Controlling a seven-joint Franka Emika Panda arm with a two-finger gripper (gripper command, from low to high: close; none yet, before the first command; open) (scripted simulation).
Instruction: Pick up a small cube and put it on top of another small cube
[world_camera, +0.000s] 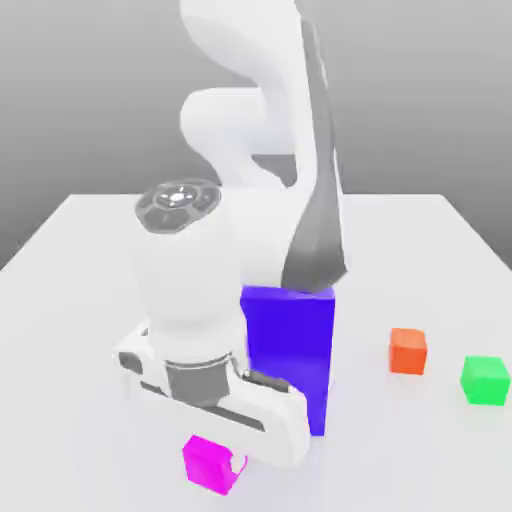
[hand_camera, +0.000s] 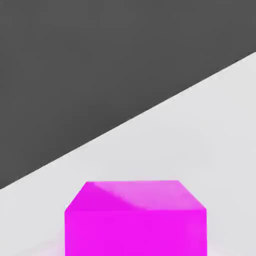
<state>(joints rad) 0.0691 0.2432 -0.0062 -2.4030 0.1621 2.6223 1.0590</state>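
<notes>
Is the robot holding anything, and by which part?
Seemingly the small, bright magenta cube, by its sides: a white fingertip sits against the side toward the exterior view's right.

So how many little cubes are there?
3: pink by the robot's hand, red right of the tall blue block, green farther right, in the exterior view. The arm might hide more.
</notes>
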